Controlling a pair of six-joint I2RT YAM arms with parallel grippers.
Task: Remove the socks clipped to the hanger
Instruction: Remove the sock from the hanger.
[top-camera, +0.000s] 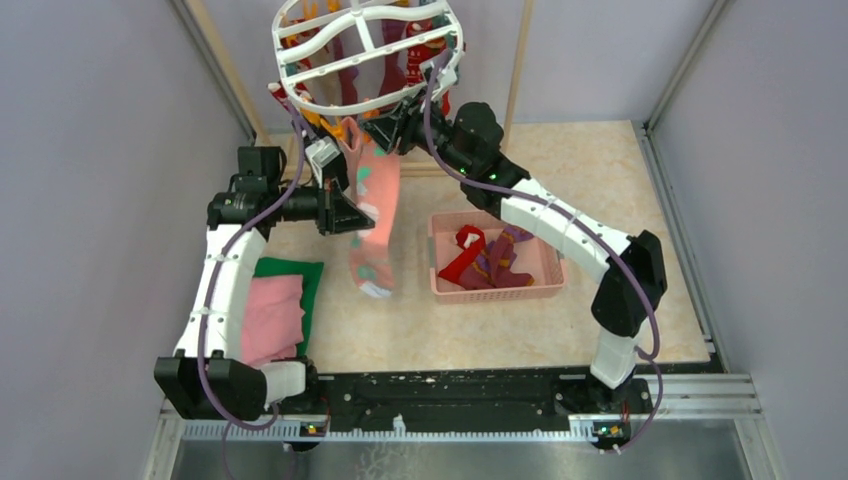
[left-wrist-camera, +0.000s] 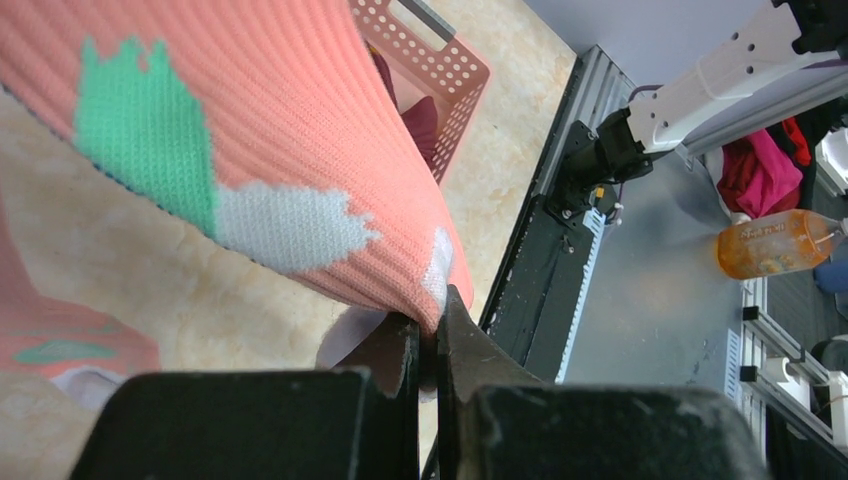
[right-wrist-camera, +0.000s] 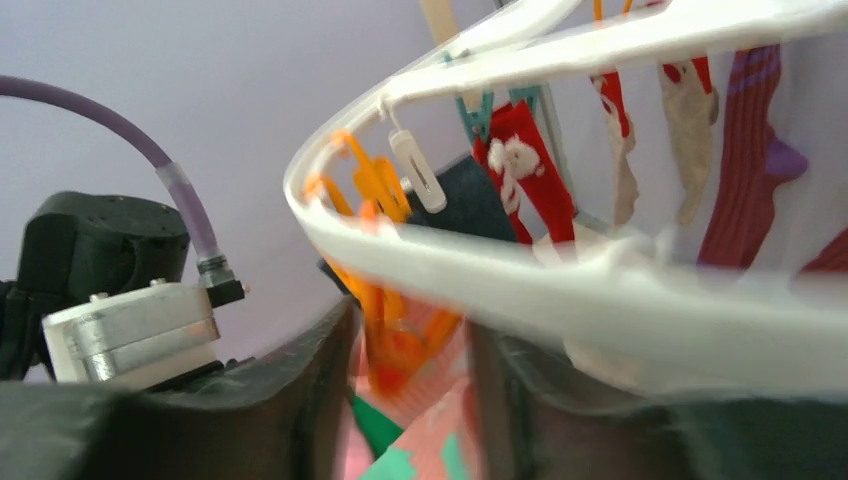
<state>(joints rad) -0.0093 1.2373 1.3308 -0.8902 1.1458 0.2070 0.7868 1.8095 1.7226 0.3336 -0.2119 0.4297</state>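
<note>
The white hanger (top-camera: 365, 55) hangs at the top centre, with several red and patterned socks (top-camera: 415, 45) clipped to it. A pink sock (top-camera: 378, 215) with green and white patches hangs from an orange clip (top-camera: 350, 128) at the ring's near edge. My left gripper (top-camera: 348, 212) is shut on this sock's side, and the left wrist view shows the sock (left-wrist-camera: 250, 130) pinched at its edge by my left gripper (left-wrist-camera: 437, 335). My right gripper (right-wrist-camera: 410, 365) is open, its jaws on either side of the orange clip (right-wrist-camera: 395, 345) under the ring (right-wrist-camera: 600, 290).
A pink mesh basket (top-camera: 548, 290) right of centre holds red and purple socks (top-camera: 485, 258). Folded pink and green cloths (top-camera: 275, 310) lie at the left by the left arm. The wooden pole frame (top-camera: 518, 70) stands behind the hanger. Walls close both sides.
</note>
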